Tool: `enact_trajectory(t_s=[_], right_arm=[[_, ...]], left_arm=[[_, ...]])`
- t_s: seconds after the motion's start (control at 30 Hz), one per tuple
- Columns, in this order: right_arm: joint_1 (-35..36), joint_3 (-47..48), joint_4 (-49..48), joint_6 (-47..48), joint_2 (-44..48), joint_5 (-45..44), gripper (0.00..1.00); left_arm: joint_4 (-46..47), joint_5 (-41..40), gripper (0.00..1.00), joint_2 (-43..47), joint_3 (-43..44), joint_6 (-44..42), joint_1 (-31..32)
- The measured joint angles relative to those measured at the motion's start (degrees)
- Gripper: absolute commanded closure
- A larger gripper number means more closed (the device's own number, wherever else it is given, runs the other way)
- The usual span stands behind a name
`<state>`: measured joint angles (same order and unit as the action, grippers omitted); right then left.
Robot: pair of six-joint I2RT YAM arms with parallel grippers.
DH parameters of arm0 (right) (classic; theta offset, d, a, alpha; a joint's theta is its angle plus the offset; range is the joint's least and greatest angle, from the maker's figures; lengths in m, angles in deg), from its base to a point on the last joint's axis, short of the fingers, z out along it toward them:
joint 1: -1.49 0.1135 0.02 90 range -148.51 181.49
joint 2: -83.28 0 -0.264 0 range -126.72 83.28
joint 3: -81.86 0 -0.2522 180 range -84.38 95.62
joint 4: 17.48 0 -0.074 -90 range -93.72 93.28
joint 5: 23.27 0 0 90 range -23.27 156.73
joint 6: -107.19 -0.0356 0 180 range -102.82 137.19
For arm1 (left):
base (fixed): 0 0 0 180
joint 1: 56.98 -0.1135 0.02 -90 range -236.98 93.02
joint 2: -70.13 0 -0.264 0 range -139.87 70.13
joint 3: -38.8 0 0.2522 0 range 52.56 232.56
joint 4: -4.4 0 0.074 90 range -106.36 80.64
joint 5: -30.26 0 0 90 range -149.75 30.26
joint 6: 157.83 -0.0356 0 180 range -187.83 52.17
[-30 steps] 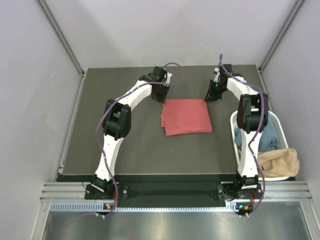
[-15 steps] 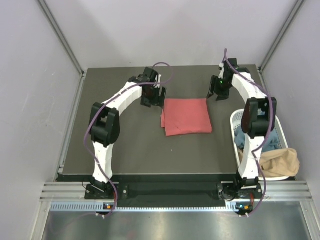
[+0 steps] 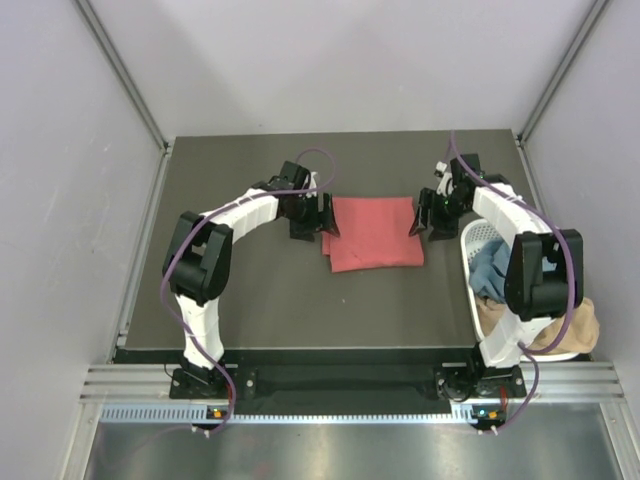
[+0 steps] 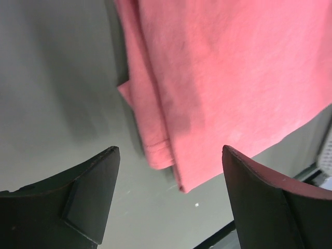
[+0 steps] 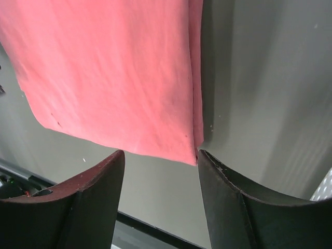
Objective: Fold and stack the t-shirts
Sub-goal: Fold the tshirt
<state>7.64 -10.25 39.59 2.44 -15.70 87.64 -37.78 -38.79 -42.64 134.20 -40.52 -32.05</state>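
Observation:
A coral-red t-shirt lies folded into a rectangle in the middle of the dark table. My left gripper hovers at its left edge, open. In the left wrist view the shirt's layered corner shows between the black fingers. My right gripper is at the shirt's right edge, open too. The right wrist view has the red cloth ending just at the fingertips. Neither gripper holds anything. A blue shirt and a tan shirt lie crumpled in the basket.
The white slotted basket stands at the table's right edge, close beside my right arm. Grey walls close in the table on the left, back and right. Purple cables loop over both arms.
Both grippers have moved from the shirt's far corners towards me along its left and right edges. Their jaws have opened. The red shirt has stayed in place.

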Motion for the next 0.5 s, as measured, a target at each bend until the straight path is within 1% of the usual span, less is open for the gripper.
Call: enact_trajectory(t_s=[0.03,0.1,0.23,0.3,0.5], right_arm=[[0.0,-1.1,-0.3,0.0,0.5,0.2,0.41],[0.0,-2.7,-0.6,0.0,1.6,0.3,0.41],[0.0,-4.5,-1.5,0.2,4.4,0.7,0.41],[0.0,-5.1,-2.0,0.2,5.9,0.9,0.41],[0.0,-7.3,-3.5,0.2,8.1,1.5,0.41]], left_arm=[[1.2,0.5,0.19,0.0,-0.3,0.9,-0.1],[3.9,1.9,0.20,-0.3,-0.9,3.1,-0.3],[9.5,3.8,0.20,-1.2,-3.1,7.1,-0.6],[10.5,3.8,0.18,-2.1,-3.6,8.7,-0.7],[13.4,2.1,0.19,-2.6,-4.3,13.1,-0.7]])
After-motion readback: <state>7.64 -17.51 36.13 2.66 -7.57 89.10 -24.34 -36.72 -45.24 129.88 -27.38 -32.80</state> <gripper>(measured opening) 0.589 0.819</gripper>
